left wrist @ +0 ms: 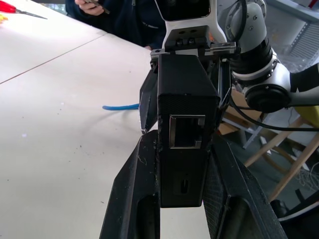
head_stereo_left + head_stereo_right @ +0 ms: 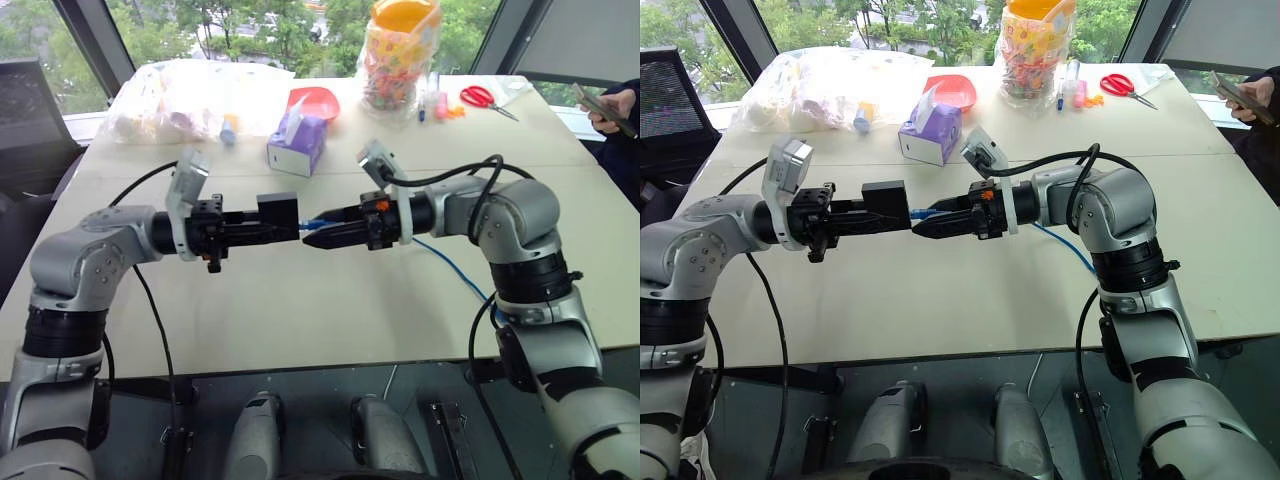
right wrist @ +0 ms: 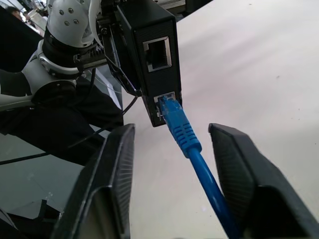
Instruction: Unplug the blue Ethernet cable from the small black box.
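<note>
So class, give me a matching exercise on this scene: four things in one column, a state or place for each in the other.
1 black box
2 blue cable
3 right gripper
4 scissors

a lying on the far table edge
b plugged into the box
c clamped in the left gripper
d open, fingers either side of the cable

Pairs: 1-c, 2-b, 3-d, 4-a

Soft daylight comes in through the windows (image 2: pixel 240 25) behind the far edge of the table (image 2: pixel 300 310), and the scene is bright and evenly lit. The pale tabletop shows only faint, diffuse shadows under the arms. The greenery outside is slightly washed out. In the right wrist view the far tabletop glares almost white, and the near fingers (image 3: pixel 107 189) are soft, out of focus. In the left wrist view the black box (image 1: pixel 187 99) looks sharp, its background mildly blurred.
</note>
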Action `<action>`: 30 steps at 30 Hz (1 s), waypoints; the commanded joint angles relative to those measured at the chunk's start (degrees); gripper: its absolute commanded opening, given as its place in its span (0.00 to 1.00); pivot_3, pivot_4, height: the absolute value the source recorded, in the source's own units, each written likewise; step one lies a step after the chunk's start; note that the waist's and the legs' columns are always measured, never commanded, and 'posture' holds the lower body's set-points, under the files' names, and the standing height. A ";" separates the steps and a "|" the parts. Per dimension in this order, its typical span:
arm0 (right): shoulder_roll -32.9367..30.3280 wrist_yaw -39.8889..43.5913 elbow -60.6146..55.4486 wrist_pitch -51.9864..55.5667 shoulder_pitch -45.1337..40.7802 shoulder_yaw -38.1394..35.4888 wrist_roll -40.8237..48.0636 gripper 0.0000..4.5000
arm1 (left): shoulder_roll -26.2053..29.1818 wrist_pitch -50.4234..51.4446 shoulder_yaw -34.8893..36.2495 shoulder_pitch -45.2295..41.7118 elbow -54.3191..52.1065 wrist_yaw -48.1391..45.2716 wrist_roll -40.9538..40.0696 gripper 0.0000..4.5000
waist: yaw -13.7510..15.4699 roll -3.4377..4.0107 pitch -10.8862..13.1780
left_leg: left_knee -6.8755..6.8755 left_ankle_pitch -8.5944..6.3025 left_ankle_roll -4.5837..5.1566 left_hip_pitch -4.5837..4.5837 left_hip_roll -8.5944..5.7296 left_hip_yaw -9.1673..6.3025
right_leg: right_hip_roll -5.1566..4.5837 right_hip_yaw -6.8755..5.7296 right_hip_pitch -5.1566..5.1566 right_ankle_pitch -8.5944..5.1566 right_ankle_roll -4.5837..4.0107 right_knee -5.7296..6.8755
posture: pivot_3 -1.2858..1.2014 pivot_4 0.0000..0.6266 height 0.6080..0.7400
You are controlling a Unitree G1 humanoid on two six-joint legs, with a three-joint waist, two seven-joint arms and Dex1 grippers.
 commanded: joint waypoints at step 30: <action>0.32 -0.06 -1.07 0.18 -3.14 -0.05 2.70 0.01 | 1.57 -0.86 1.12 0.32 -2.38 -0.44 0.96 0.11 | 0.02 0.00 0.00 | 0.00 0.00 0.00 -0.01 0.00 0.00 | 0.00 0.00 0.00 0.00 0.00 0.00 | 0.52 0.24 0.96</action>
